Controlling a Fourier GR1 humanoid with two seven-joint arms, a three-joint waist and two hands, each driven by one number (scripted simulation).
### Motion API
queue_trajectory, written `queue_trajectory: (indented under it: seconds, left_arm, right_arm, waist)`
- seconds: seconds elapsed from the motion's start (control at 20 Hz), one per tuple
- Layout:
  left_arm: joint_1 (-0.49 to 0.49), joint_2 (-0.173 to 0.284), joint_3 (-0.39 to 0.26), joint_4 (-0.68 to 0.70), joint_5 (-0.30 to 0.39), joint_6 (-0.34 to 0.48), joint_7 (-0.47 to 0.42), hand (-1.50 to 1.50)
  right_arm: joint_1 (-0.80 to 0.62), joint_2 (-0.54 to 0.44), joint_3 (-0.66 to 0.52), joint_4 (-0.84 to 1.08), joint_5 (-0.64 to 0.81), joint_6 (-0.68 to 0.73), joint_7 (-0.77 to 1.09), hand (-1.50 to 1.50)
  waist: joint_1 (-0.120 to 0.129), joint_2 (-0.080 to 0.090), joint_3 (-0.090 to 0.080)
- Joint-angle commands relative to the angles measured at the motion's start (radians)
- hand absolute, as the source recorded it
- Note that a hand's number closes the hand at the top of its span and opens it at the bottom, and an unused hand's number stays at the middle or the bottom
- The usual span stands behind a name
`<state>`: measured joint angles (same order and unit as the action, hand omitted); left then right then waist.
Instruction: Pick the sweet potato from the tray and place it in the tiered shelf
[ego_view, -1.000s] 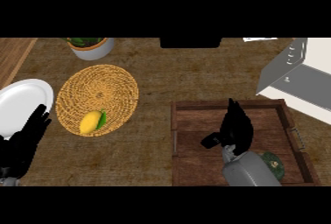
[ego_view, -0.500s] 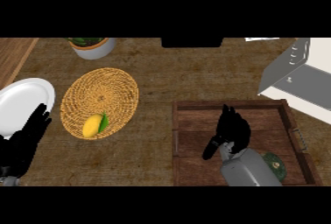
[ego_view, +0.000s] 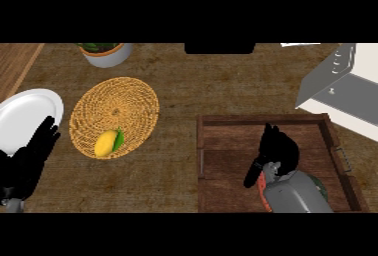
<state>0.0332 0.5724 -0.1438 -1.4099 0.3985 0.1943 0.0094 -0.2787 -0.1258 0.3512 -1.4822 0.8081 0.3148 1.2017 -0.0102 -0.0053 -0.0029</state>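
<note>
the light is dim and even, with no glare. the brown bench (ego_view: 184, 90) looks murky and grainy. the black hands read as flat dark shapes, and soft shade darkens the inside of the wooden tray (ego_view: 221, 150).

I can read no text, label, brand, number or sign anywhere on my counter (not on the wooden tray (ego_view: 221, 121), the white plate (ego_view: 26, 112), the woven mat (ego_view: 125, 102) or the grey shelf (ego_view: 336, 90)).
</note>
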Motion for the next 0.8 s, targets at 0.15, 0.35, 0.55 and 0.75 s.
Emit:
queue_trajectory:
  seconds: [0.15, 0.35, 0.55, 0.75]
  left_arm:
    - [-0.015, -0.023, 0.012, 0.060, -0.013, -0.023, -0.036, 0.00]
    - [-0.008, -0.016, 0.020, 0.013, -0.008, -0.024, 0.008, 0.00]
    - [-0.002, -0.021, 0.031, 0.028, -0.032, -0.020, -0.007, 0.00]
    - [0.025, -0.045, 0.034, 0.029, -0.031, -0.053, -0.035, 0.00]
  right_arm:
    - [0.028, -0.010, -0.038, -0.052, 0.012, 0.195, 0.203, -1.50]
    - [0.121, 0.005, -0.026, -0.128, 0.059, 0.185, 0.190, -1.50]
    - [0.136, -0.010, -0.056, -0.117, 0.079, 0.209, 0.130, -1.50]
    - [0.163, 0.040, -0.067, -0.041, 0.128, 0.131, 0.069, -1.50]
  waist:
    - [-0.002, 0.002, 0.001]
    - [0.000, 0.001, 0.002]
    - [0.005, 0.004, 0.002]
    - [0.012, 0.005, 0.002]
